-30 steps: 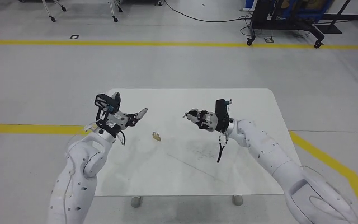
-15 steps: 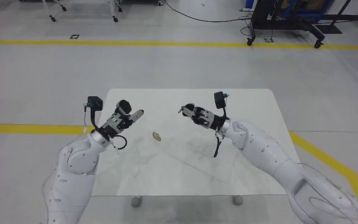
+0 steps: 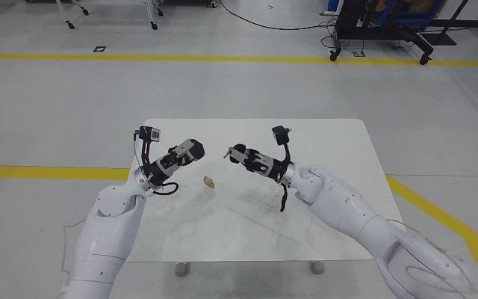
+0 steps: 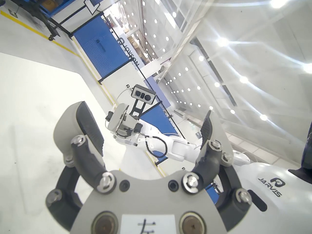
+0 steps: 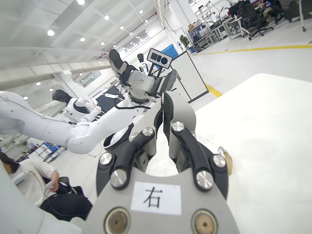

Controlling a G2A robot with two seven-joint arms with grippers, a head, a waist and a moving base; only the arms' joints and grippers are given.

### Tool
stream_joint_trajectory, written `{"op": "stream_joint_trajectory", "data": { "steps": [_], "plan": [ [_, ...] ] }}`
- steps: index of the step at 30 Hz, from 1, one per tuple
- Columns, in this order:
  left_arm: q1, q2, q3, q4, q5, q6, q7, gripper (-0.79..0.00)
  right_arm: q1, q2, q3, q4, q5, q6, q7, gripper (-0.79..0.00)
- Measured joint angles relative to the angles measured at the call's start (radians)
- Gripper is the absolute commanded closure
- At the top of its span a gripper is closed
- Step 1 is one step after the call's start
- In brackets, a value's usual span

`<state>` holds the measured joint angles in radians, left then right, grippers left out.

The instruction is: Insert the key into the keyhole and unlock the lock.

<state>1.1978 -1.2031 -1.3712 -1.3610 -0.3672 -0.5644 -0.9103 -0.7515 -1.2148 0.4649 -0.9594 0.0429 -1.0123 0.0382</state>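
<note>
Right, quick pass. Lock (image 3: 209, 182) lies flat on the worktop (image 3: 321, 149), closer to the left edge than the right and about midway between the near and far edges. Nothing touches it. In my right wrist view the lock (image 5: 225, 158) reads as a small blocky brass-coloured body with a silvery shackle at one end, so hard, smooth metal, likely slippery.

My left pincer (image 3: 193, 149) hangs above the worktop just beyond the lock, and the left pincer (image 4: 143, 122) has its fingers spread wide with nothing between them, tilted up toward the ceiling. My guess is it's held apart to take the key from my right pincer.

My right pincer (image 3: 230, 154) hangs opposite it, near but not touching. The right pincer (image 5: 162, 108) has its pads pressed together. I can make out a small silvery key between them, sticking out at the tips. A tight pinch makes sense for a flat metal blade.

Pads are black ribbed rubber on grey metal fingers, good for grip. Worktop is white and matte with rounded corners and grey scuffs near the middle.

Lock not yet lifted or steadied, so insertion looks some way off.
</note>
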Motion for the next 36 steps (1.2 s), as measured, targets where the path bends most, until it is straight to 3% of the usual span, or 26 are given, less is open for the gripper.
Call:
{"op": "stream_joint_trajectory", "data": {
  "steps": [3,10,12,21,31,36],
  "plan": [
    [-0.011,0.004,0.015,-0.004,0.096,-0.041,-0.031,-0.551,0.012,-0.012,-0.003,0.006,0.157,0.0,0.131,0.0],
    [-0.01,0.008,0.042,-0.016,0.224,-0.074,0.005,-0.471,0.018,-0.029,0.036,0.068,0.41,0.0,0.408,0.0],
    [-0.014,0.009,0.053,-0.016,0.235,-0.078,-0.001,-0.391,0.019,-0.036,0.045,0.089,0.458,0.0,0.474,0.0],
    [-0.025,0.012,0.085,0.001,0.241,-0.069,-0.008,-0.363,0.034,-0.08,0.061,0.169,0.535,0.0,0.611,0.0],
    [-0.033,0.017,0.11,0.009,0.257,-0.066,0.011,-0.194,0.034,-0.118,0.086,0.215,0.571,0.0,0.713,0.0],
    [-0.033,0.019,0.117,0.007,0.272,-0.063,0.027,-0.145,0.036,-0.132,0.099,0.237,0.578,0.0,0.743,0.0]
  ]
}}
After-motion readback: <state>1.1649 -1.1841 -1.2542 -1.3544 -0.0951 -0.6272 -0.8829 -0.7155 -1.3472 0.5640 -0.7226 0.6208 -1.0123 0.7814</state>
